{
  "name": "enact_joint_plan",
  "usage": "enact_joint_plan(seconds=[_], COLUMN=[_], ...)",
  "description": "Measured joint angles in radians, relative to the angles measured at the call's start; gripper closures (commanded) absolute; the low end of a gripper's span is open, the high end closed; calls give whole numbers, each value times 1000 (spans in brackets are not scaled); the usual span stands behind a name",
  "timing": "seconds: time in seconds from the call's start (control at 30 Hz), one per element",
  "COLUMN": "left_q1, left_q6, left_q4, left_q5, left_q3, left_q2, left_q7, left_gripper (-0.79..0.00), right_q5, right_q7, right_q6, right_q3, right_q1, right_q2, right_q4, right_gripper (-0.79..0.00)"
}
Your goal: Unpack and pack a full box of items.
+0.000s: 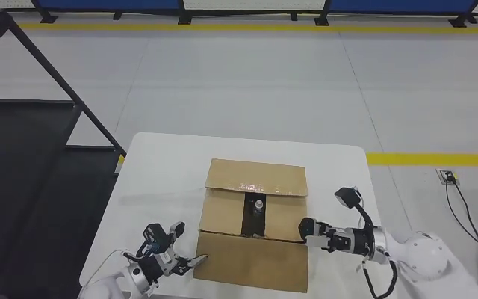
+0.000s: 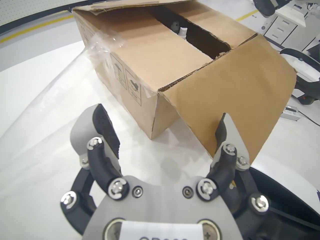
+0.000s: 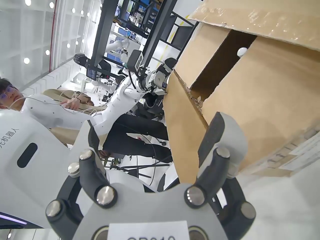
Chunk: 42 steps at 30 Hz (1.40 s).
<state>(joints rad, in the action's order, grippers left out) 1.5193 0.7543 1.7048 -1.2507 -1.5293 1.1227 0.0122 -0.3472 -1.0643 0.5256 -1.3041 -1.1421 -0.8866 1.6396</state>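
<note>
A brown cardboard box [image 1: 254, 205] stands in the middle of the white table [image 1: 160, 168]. Its near flap [image 1: 250, 261] is folded outward, its far flap [image 1: 258, 177] lies over the top, and two inner flaps leave a dark gap. A white-capped bottle [image 1: 258, 205] stands in that gap, its cap [image 2: 182, 31] [image 3: 242, 51] showing. My left gripper [image 2: 165, 128] [image 1: 188, 247] is open beside the near flap's corner, one finger [image 2: 226, 131] close against the flap [image 2: 232, 96]. My right gripper [image 3: 156, 136] [image 1: 305, 232] is open at the flap's other corner, the flap's edge [image 3: 182, 131] between its fingers.
Clear packing tape [image 2: 100, 48] hangs loose from the box's far corner. The table has bare white surface to the left of the box and behind it. A black frame [image 1: 67, 97] and dark panel stand beyond the table's left side.
</note>
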Motion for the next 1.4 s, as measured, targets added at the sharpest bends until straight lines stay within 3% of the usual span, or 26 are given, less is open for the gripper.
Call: enact_joint_plan(seconds=[0.17,0.27,0.43,0.63,0.77,0.97,1.07,1.4], left_q1=[0,1,10,14,13,13,7,-4], left_q6=[0,-1,-24,-37,-45,-57,-58,-67], left_q4=[1,2,26,32,32,29,18,-2], left_q5=[0,-1,-19,-21,-20,-15,-9,14], left_q3=[0,0,10,16,22,33,39,47], left_q2=[0,0,-1,-3,-4,-5,-6,-8], left_q7=[0,0,3,8,10,13,14,23], left_gripper=[-785,-785,-785,-785,-785,-785,-785,-785], right_q5=[-9,-82,-161,-159,-177,-240,-159,36], right_q7=[9,53,65,131,169,259,376,572], right_q6=[-10,-84,-214,-298,-310,-218,-198,-194], right_q3=[3,22,75,155,202,209,214,338], right_q1=[-2,17,112,225,285,355,396,558], right_q2=[-1,-10,-28,-58,-81,-109,-120,-183], right_q4=[-2,-31,-139,-260,-316,-365,-382,-547], right_gripper=[-785,-785,-785,-785,-785,-785,-785,-785])
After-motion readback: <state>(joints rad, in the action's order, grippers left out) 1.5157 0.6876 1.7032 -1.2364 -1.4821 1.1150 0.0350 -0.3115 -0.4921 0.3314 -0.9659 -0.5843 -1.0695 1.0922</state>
